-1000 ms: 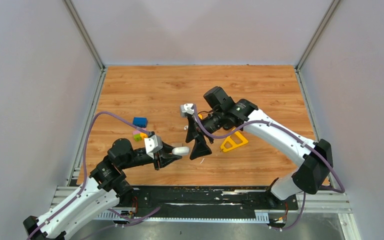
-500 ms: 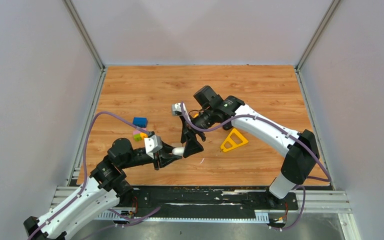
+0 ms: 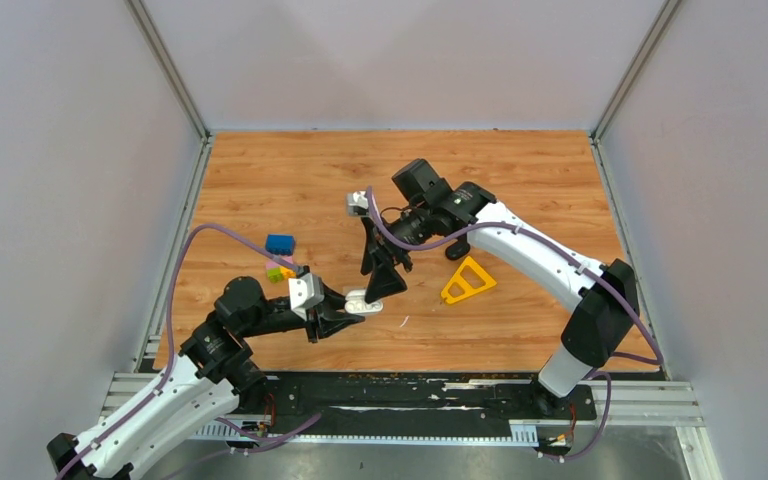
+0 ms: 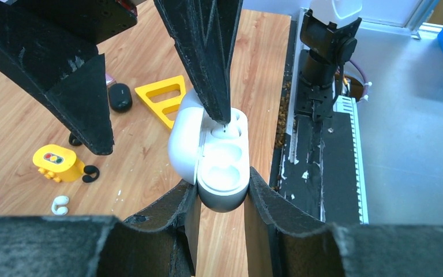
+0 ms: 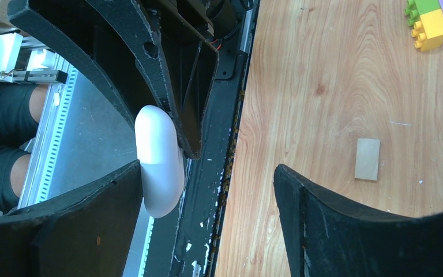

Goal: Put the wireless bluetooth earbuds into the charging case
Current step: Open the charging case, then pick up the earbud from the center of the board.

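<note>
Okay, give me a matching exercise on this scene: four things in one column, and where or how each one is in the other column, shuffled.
Things
1. charging case
2. yellow triangle
3. right gripper
4. blue block

Place or state
A. open, one fingertip down at the case's slot
B. on the table left of centre, beside small coloured bricks
C. lid up, clamped in the left gripper
D. flat on the table, on the right arm's side

Pairs: 1-C, 2-D, 3-A, 4-B
</note>
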`<action>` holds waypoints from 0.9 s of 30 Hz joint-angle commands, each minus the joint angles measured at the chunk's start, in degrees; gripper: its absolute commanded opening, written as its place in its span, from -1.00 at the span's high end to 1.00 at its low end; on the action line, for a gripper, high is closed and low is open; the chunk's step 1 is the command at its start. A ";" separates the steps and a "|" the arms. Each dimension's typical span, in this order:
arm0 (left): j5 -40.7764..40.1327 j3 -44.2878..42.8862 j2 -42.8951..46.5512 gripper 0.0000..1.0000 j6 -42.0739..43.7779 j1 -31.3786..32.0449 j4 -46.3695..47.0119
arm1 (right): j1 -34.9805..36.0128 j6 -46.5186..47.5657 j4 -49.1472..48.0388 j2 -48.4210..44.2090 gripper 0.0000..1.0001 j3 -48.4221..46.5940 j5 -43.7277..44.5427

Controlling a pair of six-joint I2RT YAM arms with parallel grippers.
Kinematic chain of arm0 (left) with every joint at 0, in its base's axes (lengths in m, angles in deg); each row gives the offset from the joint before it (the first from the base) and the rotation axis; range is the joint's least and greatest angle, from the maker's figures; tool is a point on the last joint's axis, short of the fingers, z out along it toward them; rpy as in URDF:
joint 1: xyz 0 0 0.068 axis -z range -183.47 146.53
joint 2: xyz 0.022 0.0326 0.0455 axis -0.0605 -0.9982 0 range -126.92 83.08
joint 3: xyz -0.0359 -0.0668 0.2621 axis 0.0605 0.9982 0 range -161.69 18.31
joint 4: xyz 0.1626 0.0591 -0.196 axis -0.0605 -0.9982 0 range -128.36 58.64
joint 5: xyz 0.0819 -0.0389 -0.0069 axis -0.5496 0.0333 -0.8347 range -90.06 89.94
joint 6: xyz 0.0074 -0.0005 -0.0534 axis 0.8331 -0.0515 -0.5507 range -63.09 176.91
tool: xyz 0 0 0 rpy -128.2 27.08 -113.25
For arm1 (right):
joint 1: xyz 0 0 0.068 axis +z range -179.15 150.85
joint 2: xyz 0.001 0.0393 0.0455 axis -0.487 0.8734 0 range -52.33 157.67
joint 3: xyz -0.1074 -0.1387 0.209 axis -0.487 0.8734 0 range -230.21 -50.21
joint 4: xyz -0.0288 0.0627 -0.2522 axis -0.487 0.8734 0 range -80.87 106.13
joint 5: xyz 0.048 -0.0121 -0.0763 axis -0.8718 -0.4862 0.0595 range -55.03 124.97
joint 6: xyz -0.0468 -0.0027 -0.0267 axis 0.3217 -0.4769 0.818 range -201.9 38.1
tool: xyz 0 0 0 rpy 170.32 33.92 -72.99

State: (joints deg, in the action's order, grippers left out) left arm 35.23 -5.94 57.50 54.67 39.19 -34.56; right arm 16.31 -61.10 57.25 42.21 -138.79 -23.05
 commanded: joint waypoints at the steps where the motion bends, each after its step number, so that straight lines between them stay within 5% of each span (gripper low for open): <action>1: 0.91 -0.01 0.69 1.00 0.55 0.06 2.90 | -0.10 0.16 0.05 0.23 -0.62 -2.98 -1.42; 11: -2.34 -0.16 2.19 1.00 0.40 0.06 2.13 | -11.16 1.10 3.15 -3.46 -0.65 -11.30 -20.84; 18: -11.32 -1.23 7.83 1.00 0.05 0.06 -1.27 | -17.74 8.65 -3.42 3.02 -0.32 -4.86 -1.81; 22: -15.30 -1.24 12.14 1.00 -0.57 0.06 -1.89 | -15.89 18.81 -1.97 12.90 0.02 -9.28 10.08; 27: -14.78 -1.62 12.38 1.00 -0.75 0.06 -2.72 | -15.34 26.60 5.25 26.04 0.10 -23.95 10.81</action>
State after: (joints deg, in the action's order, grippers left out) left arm 21.96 -5.96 70.24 54.40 39.21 -36.90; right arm 0.28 -45.15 57.51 62.19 -151.14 -16.34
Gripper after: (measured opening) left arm 0.365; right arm 0.458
